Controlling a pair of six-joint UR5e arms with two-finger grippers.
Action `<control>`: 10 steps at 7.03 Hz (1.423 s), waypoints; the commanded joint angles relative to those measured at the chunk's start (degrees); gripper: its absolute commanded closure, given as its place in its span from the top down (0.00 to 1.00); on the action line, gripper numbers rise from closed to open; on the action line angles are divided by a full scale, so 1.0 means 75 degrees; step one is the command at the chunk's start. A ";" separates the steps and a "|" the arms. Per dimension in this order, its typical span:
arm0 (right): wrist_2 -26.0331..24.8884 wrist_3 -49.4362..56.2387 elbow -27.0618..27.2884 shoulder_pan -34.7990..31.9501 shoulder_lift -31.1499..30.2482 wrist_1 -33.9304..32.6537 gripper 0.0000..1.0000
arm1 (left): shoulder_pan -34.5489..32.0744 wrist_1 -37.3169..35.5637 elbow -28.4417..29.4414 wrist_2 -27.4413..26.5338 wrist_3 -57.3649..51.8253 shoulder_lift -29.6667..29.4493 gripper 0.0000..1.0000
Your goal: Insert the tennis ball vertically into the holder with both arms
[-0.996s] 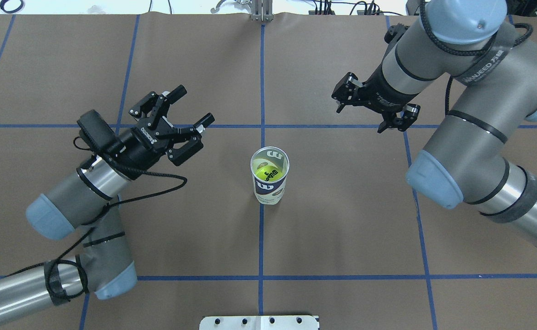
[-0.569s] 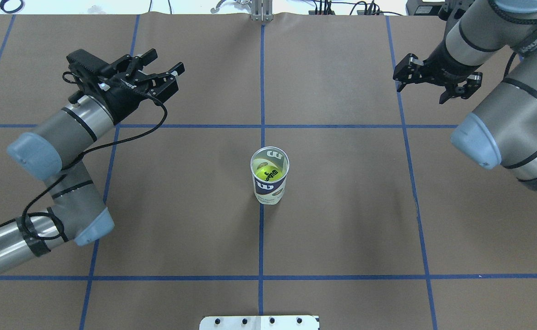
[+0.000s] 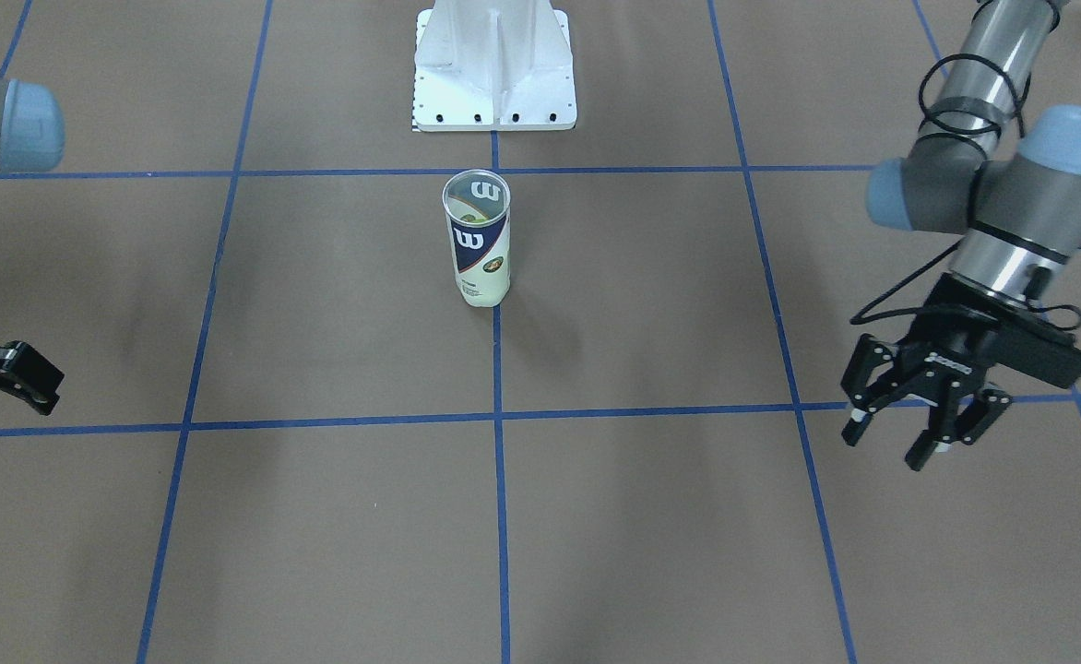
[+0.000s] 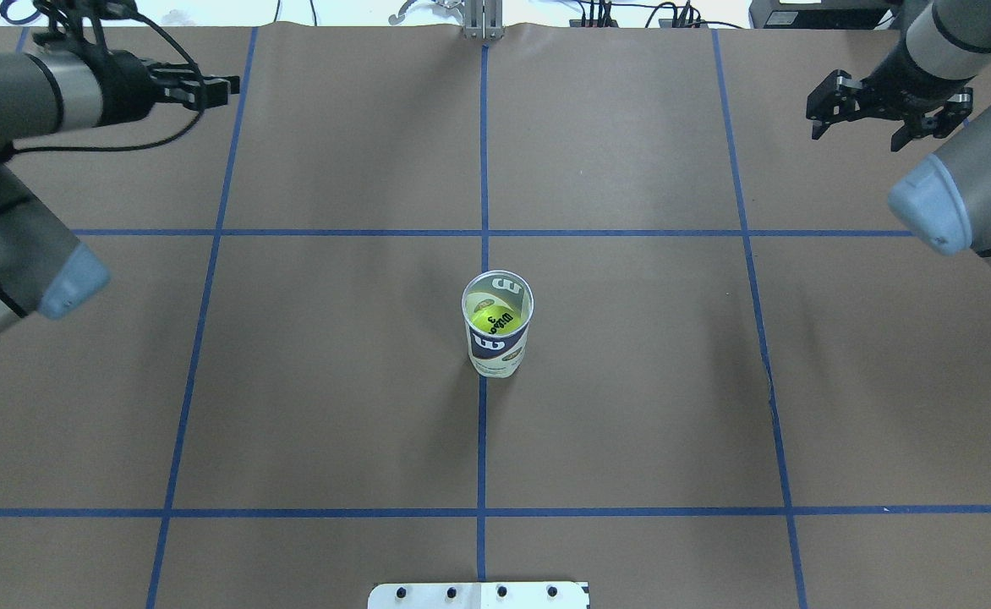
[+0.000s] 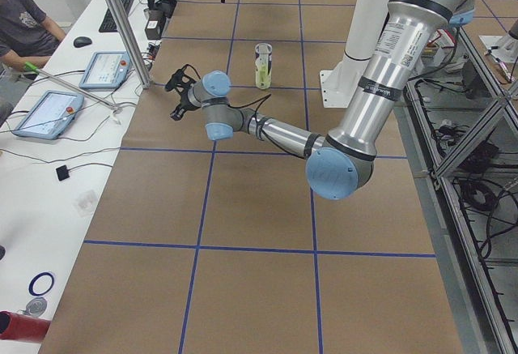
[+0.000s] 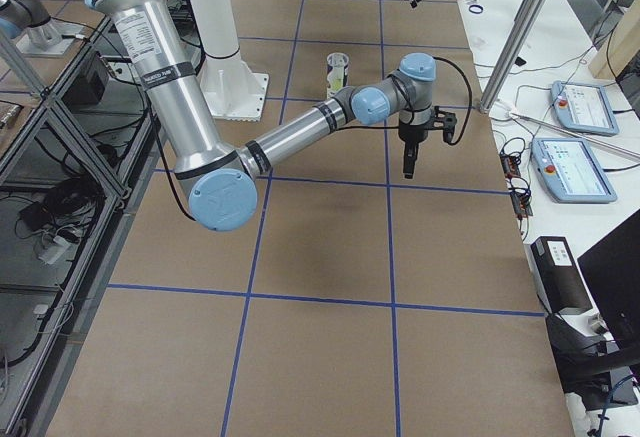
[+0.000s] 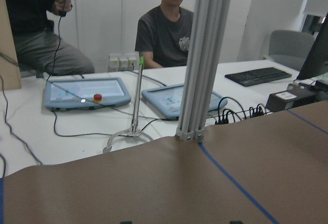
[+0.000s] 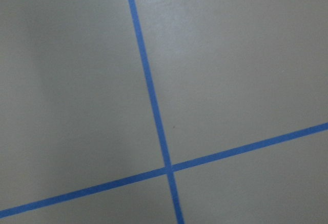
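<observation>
The fuzzy yellow-green tennis ball (image 4: 495, 319) sits inside the clear plastic can (image 4: 498, 355), upright mid-way on the brown bench (image 4: 335, 381). The black jaws on the grey left arm (image 4: 13, 89) and right arm (image 4: 973, 165) are open and empty, well apart from the can.

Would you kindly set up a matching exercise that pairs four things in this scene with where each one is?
Things:
1. fuzzy yellow-green tennis ball
2. clear plastic cylindrical can
3. left arm's black tool
4. white metal pedestal base

Places:
A. upright on the central blue line
B. open, over the brown table, left side
C. inside the can
D. at the overhead view's bottom edge

Pairs: 1-C, 2-A, 3-B, 4-D
</observation>
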State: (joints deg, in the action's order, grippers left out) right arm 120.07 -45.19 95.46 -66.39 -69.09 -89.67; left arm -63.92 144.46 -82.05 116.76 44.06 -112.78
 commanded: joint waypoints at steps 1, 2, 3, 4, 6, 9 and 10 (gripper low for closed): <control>0.0127 0.1237 -0.0445 -0.0626 -0.0746 0.0915 0.99 | -0.1666 -0.1909 0.0030 0.1971 -0.1331 0.0154 1.00; 0.0557 0.1882 -0.0458 -0.0988 -0.1167 0.0928 0.99 | -0.2230 -0.2614 0.0030 0.2149 -0.2953 0.0665 1.00; 0.0874 0.2782 -0.0469 -0.1363 -0.1542 0.0928 0.99 | -0.2375 -0.3642 0.0099 0.2139 -0.3827 0.0821 1.00; 0.1457 0.3417 -0.0481 -0.1715 -0.1859 0.0928 0.99 | -0.2504 -0.4232 0.0100 0.2163 -0.3929 0.0834 1.00; 0.2117 0.4380 -0.0481 -0.2162 -0.2212 0.0928 0.99 | -0.2540 -0.4239 -0.0097 0.2151 -0.4371 0.1429 0.98; 0.1863 0.5063 -0.0435 -0.2176 -0.2331 0.0929 0.99 | -0.2552 -0.4250 -0.0111 0.2023 -0.4340 0.2076 0.99; 0.1618 0.5366 -0.0492 -0.2176 -0.2308 0.0836 0.99 | -0.2564 -0.4401 -0.0123 0.1721 -0.4317 0.2077 0.99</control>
State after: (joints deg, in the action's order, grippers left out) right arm 134.04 -7.26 92.10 -82.66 -86.52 -82.82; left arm -83.05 112.34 -82.99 131.58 11.57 -97.75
